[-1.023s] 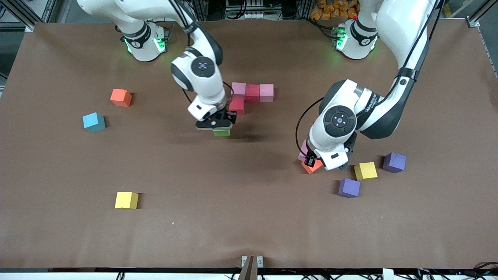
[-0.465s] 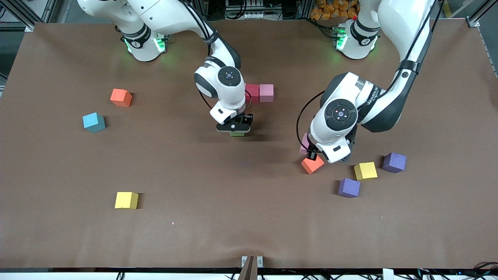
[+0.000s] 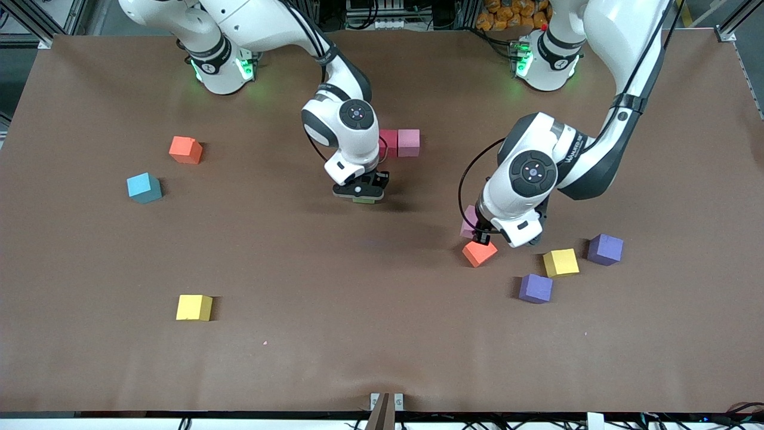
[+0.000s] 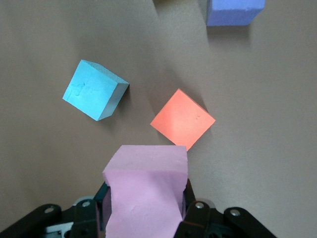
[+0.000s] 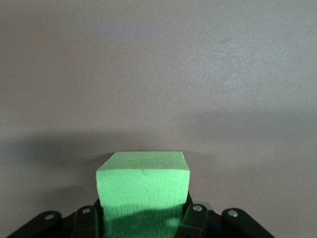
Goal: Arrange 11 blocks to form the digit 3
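Hiding green block (image 3: 364,200): right hand (image 3: 359,190)

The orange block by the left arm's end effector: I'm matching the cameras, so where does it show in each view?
Front view: orange block, just below the left end effector.
Left wrist view: mid-picture, just past the held pink block.
Right wrist view: not in it.
Shared landmark: that pink block.

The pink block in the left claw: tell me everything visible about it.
The pink block is a pale pink matte foam cube with slightly rough, creased faces. It sits clamped in the left claw, whose dark fingers press its two sides. It is held tilted over the table, well above the orange block, and the two do not touch. In the front view only a sliver of it shows past the arm.
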Tool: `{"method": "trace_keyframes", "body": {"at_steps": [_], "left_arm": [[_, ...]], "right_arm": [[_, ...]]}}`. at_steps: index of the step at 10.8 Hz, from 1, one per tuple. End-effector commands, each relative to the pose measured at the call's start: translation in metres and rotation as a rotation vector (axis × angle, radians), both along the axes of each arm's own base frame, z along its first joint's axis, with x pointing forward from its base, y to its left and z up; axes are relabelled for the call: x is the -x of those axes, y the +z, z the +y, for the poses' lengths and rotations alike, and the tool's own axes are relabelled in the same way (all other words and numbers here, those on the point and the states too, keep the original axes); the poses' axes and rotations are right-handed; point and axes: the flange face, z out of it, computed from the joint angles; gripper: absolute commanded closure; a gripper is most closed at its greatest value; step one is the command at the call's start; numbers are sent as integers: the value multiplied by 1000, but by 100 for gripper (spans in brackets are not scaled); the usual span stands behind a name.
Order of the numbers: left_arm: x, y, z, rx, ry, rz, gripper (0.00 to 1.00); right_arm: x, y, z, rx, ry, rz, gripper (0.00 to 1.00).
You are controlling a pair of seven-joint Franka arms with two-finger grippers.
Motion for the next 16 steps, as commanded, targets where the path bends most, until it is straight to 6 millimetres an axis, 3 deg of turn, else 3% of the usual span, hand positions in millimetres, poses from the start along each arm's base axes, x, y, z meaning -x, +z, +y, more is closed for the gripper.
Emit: {"method": "trace_keyframes", "body": {"at_steps": [1,6,10,13,16], "left_arm": [[26,7,3,-4,42,-3,61],[60,-7,-7,52,56,6,62],[78,-21,-34,78,101,0,62],[105,-40,-75,78,112,12,62],[108,-49,-83,86,130,10,62]], "right_arm": [[13,-5,3,5,-14,-7,75],[17,-12,-3,24,-4,1,75],[23,-17,-9,45,16,4,75],[27,-18,-12,49,13,7,75],[32,-17,-9,44,18,12,75]]}}
